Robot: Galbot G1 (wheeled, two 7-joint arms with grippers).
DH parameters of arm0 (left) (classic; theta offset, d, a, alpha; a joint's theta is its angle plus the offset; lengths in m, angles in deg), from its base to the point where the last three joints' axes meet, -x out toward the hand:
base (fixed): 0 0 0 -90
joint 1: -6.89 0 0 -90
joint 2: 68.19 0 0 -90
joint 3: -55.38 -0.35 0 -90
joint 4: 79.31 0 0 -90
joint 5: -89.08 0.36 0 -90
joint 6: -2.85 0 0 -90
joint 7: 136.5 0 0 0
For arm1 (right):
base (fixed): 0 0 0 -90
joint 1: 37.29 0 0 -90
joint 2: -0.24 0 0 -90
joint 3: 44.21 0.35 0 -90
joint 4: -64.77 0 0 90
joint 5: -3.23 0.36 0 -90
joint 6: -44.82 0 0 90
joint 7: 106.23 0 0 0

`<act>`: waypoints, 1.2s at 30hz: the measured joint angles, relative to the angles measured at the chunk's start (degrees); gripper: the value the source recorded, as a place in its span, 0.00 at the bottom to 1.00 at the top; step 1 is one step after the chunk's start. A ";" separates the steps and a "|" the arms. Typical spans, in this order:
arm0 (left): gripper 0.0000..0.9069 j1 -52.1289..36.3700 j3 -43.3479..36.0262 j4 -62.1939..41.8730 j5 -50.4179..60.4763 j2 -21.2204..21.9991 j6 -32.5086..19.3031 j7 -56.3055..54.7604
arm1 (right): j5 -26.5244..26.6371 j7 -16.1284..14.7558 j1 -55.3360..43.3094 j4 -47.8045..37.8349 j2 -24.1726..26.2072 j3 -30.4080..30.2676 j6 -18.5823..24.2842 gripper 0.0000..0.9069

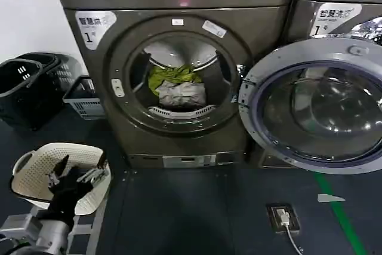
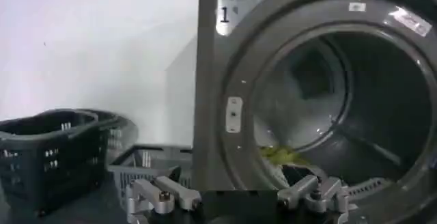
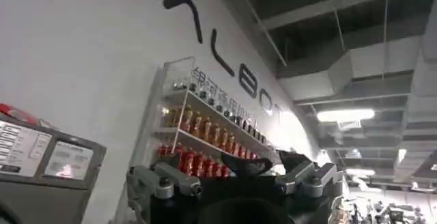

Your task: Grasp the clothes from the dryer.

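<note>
Two garments, clothes, lie bundled in drum of dryer: yellow-green piece above grey-white one. Silver-rimmed door swung open to right. Left pincer hovers low over white basket, well apart from porthole, fingers spread. Right pincer raised, probably spread, empty.

left hand: showing black body, silver metal fingers, visible screws | left forearm: showing grey cylinder | right hand: showing black, silver-linked
</note>
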 measured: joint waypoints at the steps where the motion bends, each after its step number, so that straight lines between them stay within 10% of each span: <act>1: 1.00 -0.09 -0.10 -0.40 0.00 0.00 0.28 0.00 | 0.00 -0.02 -0.08 -0.12 -0.03 0.02 0.02 1.00; 36: 1.00 -0.62 -1.01 -3.07 0.19 -0.89 0.27 1.25 | 1.31 -1.27 -0.18 -0.70 -0.38 -0.45 3.34 1.00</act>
